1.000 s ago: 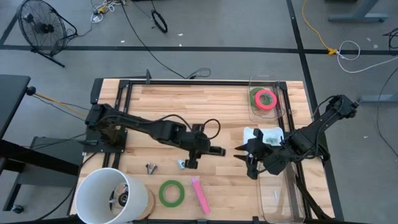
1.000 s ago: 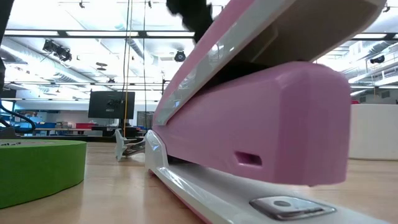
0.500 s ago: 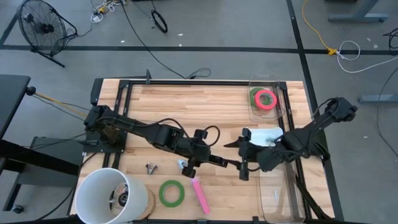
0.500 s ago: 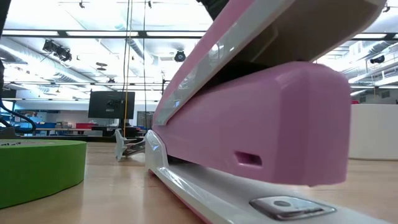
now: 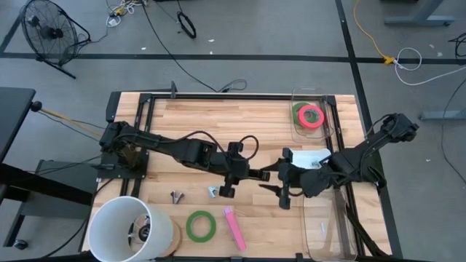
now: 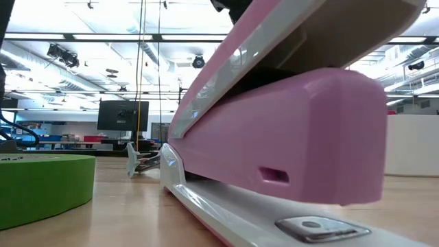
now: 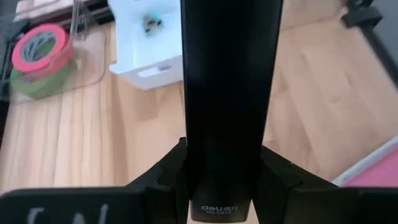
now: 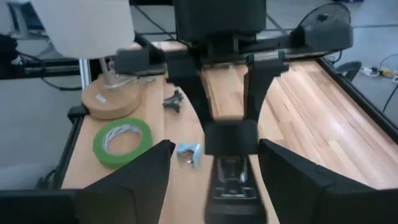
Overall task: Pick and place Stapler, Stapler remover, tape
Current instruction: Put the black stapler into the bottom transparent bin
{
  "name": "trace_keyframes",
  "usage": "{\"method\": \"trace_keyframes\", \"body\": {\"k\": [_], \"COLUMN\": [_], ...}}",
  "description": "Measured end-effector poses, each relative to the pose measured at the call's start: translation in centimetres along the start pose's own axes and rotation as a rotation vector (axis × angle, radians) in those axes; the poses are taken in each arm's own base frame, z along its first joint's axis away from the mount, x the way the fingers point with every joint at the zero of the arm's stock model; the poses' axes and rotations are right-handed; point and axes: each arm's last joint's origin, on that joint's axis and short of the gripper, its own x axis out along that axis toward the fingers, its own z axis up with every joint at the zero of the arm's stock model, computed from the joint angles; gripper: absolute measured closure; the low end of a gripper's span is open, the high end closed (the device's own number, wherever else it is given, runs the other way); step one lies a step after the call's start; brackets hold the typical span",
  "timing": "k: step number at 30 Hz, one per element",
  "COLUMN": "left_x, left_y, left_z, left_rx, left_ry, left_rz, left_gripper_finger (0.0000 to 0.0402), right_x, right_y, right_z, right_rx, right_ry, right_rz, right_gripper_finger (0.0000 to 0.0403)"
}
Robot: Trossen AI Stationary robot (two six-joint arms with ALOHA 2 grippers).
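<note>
**A:** Where's the black stapler [image 8: 230,140]?

**B:** Just beside the white box [image 5: 307,158], on the side facing the middle of the tabletop [image 5: 240,120]. The left gripper [image 7: 225,168] has it: its jaws are closed on the stapler's body from both sides, and the free end points toward the box.

**A:** And the right gripper [image 8: 214,146]?

**B:** Also right next to the white box, meeting the stapler's free end. Its jaws stand wide apart, one on each side of the stapler, with a gap on both sides. It grips nothing.

**A:** Is the stapler on the wood or lifted?

**B:** Lifted.

**A:** The tape?

**B:** A red-pink tape roll [image 5: 311,115] lies on top of a green one in the clear bin [image 5: 328,109], which sits just past the white box toward the far edge. Another green tape roll [image 5: 200,225] lies flat on the tabletop well apart from the box, toward the near edge and the left arm's side.

**A:** Anything else down there?

**B:** The pink stapler [image 5: 234,227] lies just beside that loose green roll, on its box-ward side, not touching it. A small blue staple remover [image 8: 189,151] rests on the wood between the pink stapler and the left gripper, and a darker small one [image 8: 174,99] lies farther from the box.
</note>
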Motion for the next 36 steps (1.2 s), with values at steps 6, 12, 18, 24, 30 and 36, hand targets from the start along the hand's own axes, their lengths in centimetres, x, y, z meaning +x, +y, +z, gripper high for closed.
{"method": "trace_keyframes", "body": {"k": [6,12,18,24,30,36], "left_x": [0.0,0.0,0.0,-0.1,-0.1,-0.1], "left_y": [0.1,0.0,0.0,0.0,0.0,-0.1], "left_z": [0.1,0.2,0.4,0.3,0.3,-0.3], "left_rx": [-0.004,-0.001,-0.007,-0.013,-0.038,-0.044], "left_ry": [-0.013,-0.024,-0.042,-0.033,-0.031,0.031], "left_rz": [-0.001,-0.007,-0.006,-0.007,-0.006,-0.008], "left_gripper_finger": [0.0277,0.0277,0.0277,0.0277,0.0204,0.0178], "right_x": [0.3,0.9,2.2,2.5,2.1,0.6], "right_y": [-0.3,-0.8,-1.0,-1.0,-1.2,-1.6], "right_z": [0.0,0.2,-0.3,-0.2,0.1,0.4], "right_rx": [0.001,0.007,-0.01,-0.038,-0.034,-0.011], "right_ry": [0.007,0.002,0.041,0.031,0.016,0.007], "right_rz": [-0.019,-0.043,-0.055,-0.061,-0.044,-0.032], "right_gripper_finger": [0.0161,0.0166,0.0267,0.0281,0.0281,0.0281]}}
